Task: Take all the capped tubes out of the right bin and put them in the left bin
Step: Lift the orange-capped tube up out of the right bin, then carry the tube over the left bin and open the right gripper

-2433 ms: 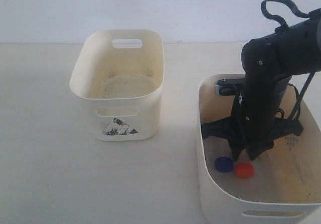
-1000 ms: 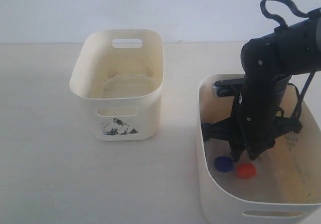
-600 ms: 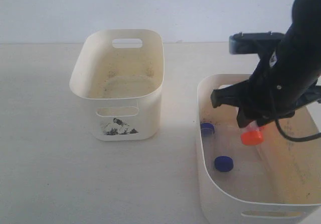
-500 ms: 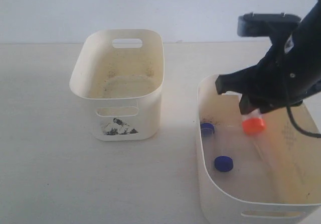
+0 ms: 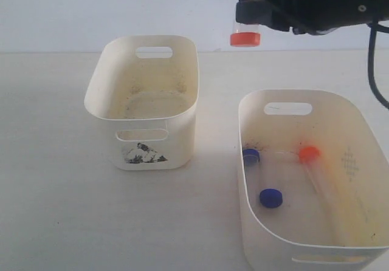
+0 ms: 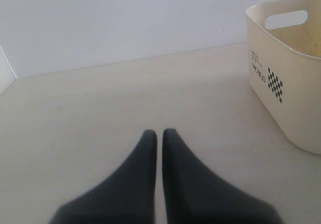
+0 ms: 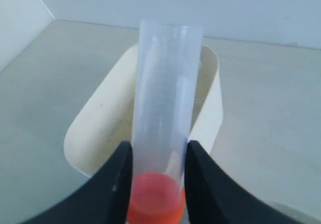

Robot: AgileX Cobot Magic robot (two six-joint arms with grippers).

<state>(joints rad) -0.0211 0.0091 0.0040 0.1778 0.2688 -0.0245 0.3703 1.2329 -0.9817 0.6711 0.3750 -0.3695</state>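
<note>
The pale bench carries the right bin and, well apart from it, the left bin with torn sticker remains on its front. The left wrist view shows a cream bin wall with a checker print; which bin it is I cannot tell. Only that view shows the left pincer, its jaws pressed together on nothing. The right pincer hangs high between the bins, clamped on an orange-capped tube, cap down. The right wrist view shows that tube's clear body, with the left bin below. In the right bin lie another orange-capped tube and two blue-capped tubes.
</note>
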